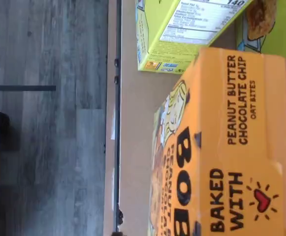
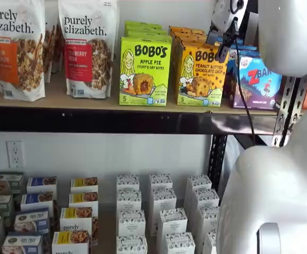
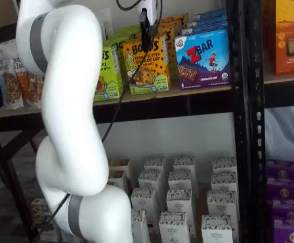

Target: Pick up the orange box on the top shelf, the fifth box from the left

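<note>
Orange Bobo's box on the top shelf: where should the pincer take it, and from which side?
Grip the orange box across its narrow width, near the top, coming down from above. It stands upright at the front edge of the top shelf, with the green Apple Pie box and ZBar box close on either side, so fingers likely fit only in those gaps. The pincer hangs in front of its upper corner.

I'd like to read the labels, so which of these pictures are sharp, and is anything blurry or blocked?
Wrist view: turned sideways, soft, yet the orange box lettering reads large. In both shelf views the print is small but legible; the white arm blocks one side of each, and the gripper hangs over the box's upper corner. Even light, no glare.
</note>
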Action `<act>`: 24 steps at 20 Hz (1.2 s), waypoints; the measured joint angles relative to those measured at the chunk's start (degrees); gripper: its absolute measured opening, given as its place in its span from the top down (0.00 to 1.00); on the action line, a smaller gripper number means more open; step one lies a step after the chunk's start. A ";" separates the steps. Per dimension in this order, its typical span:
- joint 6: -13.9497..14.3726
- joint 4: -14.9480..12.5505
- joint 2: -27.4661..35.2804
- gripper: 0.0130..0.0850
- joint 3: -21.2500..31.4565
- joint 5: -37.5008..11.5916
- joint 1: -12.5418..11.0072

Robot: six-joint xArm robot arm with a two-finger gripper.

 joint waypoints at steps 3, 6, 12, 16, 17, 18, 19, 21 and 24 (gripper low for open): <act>-0.06 -0.07 -0.36 0.00 1.24 -1.04 0.15; -0.08 -0.53 -0.62 0.00 2.20 -1.81 0.40; 0.09 -1.89 -1.13 0.00 4.04 -3.34 1.07; 0.00 -2.72 -1.42 0.00 4.98 -4.02 1.24; -0.02 -2.94 -1.55 0.00 5.31 -4.31 1.30; -0.03 -3.06 -1.62 0.00 5.53 -4.46 1.33; -0.04 -3.12 -1.67 0.00 5.67 -4.55 1.34; -0.05 -3.16 -1.83 0.00 6.08 -4.87 1.38; -0.06 -3.12 -2.00 0.00 6.48 -5.17 1.40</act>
